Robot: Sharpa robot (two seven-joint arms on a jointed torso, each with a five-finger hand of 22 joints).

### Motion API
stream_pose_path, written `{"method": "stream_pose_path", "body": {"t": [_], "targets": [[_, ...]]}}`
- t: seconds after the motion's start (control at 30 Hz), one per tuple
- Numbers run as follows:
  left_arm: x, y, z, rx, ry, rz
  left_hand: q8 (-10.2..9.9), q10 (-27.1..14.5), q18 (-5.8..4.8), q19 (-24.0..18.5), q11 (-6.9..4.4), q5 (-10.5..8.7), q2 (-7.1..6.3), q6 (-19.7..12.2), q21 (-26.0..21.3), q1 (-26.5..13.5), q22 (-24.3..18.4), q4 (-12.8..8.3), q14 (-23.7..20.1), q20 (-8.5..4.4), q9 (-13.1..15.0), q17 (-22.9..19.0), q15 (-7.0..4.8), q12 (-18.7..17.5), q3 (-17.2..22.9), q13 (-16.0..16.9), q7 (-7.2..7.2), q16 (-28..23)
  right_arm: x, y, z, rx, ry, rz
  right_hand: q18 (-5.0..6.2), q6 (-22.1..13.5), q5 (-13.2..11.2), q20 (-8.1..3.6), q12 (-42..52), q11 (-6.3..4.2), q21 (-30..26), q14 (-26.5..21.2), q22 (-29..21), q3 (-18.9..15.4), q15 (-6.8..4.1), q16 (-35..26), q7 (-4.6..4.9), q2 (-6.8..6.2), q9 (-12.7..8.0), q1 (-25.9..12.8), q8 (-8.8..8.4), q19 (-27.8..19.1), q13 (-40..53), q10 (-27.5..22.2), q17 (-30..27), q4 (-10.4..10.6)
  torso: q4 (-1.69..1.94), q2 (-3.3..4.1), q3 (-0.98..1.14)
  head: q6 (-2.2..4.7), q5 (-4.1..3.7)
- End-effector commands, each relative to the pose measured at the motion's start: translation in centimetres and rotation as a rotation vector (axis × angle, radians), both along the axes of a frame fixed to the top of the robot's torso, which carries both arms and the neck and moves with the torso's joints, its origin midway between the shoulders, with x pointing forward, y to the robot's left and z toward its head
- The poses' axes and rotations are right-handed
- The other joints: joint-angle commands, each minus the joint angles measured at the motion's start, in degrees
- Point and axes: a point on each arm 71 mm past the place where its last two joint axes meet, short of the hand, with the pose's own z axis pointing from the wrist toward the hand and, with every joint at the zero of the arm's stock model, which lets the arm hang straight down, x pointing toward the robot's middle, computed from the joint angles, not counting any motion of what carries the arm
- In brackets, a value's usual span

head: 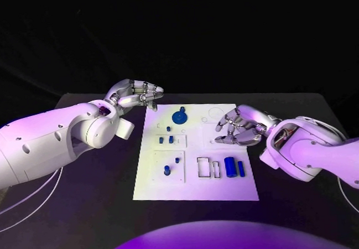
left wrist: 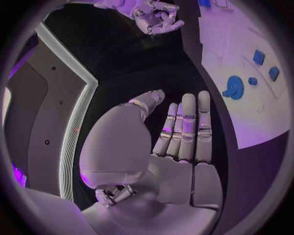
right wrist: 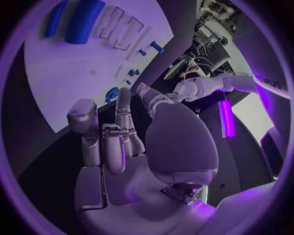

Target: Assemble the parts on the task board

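The white task board (head: 196,184) lies in the middle of the black table. A blue gear (head: 179,116) stands near its far end, small blue pieces (head: 166,139) sit left of centre, and two blue cylinders (head: 235,167) lie at the right. My left hand (head: 135,95) hovers off the board's far left corner; in the left wrist view its fingers (left wrist: 186,127) are stretched out and hold nothing. My right hand (head: 239,127) hangs over the board's right edge with fingers (right wrist: 116,132) loosely bent and nothing in them. The gear (left wrist: 234,87) also shows beside the left hand.
Empty outlined slots (head: 207,166) lie beside the cylinders, and two short pegs (head: 170,166) stand in the near left panel. Black table (head: 95,205) surrounds the board on all sides.
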Motion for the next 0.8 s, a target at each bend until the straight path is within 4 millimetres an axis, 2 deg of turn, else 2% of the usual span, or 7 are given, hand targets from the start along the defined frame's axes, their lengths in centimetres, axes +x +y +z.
{"method": "stream_pose_path", "body": {"t": [0.03,0.13,0.3,0.37,0.63,0.8], "targets": [[-0.1,-0.1,0.1,-0.012,-0.010,-0.013,0.17,-0.40,0.47,0.13,0.02,0.03,0.17,-0.45,-0.26,-0.31,-0.08,0.06,-0.57,0.42,-0.08,-0.09,0.01,0.24,-0.34,-0.09,0.13,0.10,-1.0,-1.4,-1.1,0.025,0.172,-0.059,-0.86,-1.33,0.02,-0.04,24.99,-0.33,1.79,5.20,1.30,-1.85,-0.20,0.84,-0.02,0.19,2.71,-0.11,1.76,0.89,26.30,2.28,11.18,2.57,-0.41,-0.30,-0.23,-0.21,-0.72],[-0.2,-0.1,0.2,-0.019,-0.019,-0.013,0.18,-0.42,0.46,0.13,0.02,0.03,0.12,-0.44,-0.29,-0.34,-0.10,0.07,-0.59,0.43,-0.08,-0.10,0.02,0.26,-0.39,-0.10,0.14,0.10,-1.7,-2.7,-1.5,-0.032,0.173,-0.092,-1.57,-1.48,0.76,-0.27,35.17,-0.24,6.07,5.09,3.63,-5.26,-0.35,0.63,-0.54,0.38,4.04,-0.26,2.76,2.55,38.56,5.60,10.49,5.47,-0.58,-0.40,-0.30,-0.48,-1.11],[-0.4,0.0,0.3,-0.030,-0.028,-0.012,0.21,-0.41,0.46,0.13,0.02,0.05,0.10,-0.41,-0.33,-0.38,-0.11,0.10,-0.61,0.44,-0.08,-0.11,0.02,0.31,-0.44,-0.09,0.14,0.11,-2.6,-4.1,-2.2,-0.121,0.159,-0.138,-1.76,-1.21,1.46,-0.39,38.65,-0.38,7.17,5.32,4.43,-8.94,-0.46,1.13,-0.76,0.93,4.95,0.70,3.49,2.96,43.28,7.12,11.60,8.59,-0.68,-0.49,-0.46,-0.51,-1.52],[-0.5,0.0,0.4,-0.034,-0.031,-0.011,0.21,-0.41,0.46,0.13,0.02,0.05,0.10,-0.41,-0.33,-0.38,-0.11,0.10,-0.61,0.44,-0.08,-0.11,0.02,0.31,-0.44,-0.09,0.14,0.11,-2.9,-4.3,-2.7,-0.148,0.159,-0.152,-1.80,-1.08,1.69,-0.42,39.39,-0.43,7.39,5.39,4.60,-9.99,-0.51,1.28,-0.82,1.00,5.11,0.97,3.64,3.05,44.35,7.60,11.97,9.22,-0.63,-0.47,-0.46,-0.55,-1.77],[-0.6,0.2,0.4,-0.038,-0.032,-0.010,0.25,-0.38,0.46,0.13,0.02,0.08,0.10,-0.37,-0.38,-0.45,-0.14,0.16,-0.64,0.45,-0.08,-0.12,0.03,0.39,-0.50,-0.09,0.13,0.12,-3.8,-3.9,-4.2,-0.216,0.181,-0.157,-1.91,-0.86,2.28,-0.49,40.06,-0.53,7.93,5.50,5.07,-13.96,-0.58,1.52,-0.97,1.89,5.46,-0.80,3.88,3.28,45.52,7.95,12.54,9.61,-0.59,-0.40,-0.47,-0.55,-1.82],[-0.7,0.2,0.4,-0.039,-0.029,-0.011,0.28,-0.38,0.46,0.13,0.02,0.08,0.09,-0.35,-0.46,-0.59,-0.18,0.28,-0.66,0.46,-0.09,-0.13,0.05,0.46,-0.61,-0.09,0.13,0.14,-4.1,-3.4,-5.0,-0.234,0.203,-0.145,-1.93,-0.85,2.42,-0.50,40.13,-0.54,8.03,5.53,5.17,-14.81,-0.58,1.59,-0.99,2.16,5.50,-1.45,3.90,3.32,45.70,8.00,12.72,9.63,-0.65,-0.37,-0.46,-0.55,-1.78]]}}
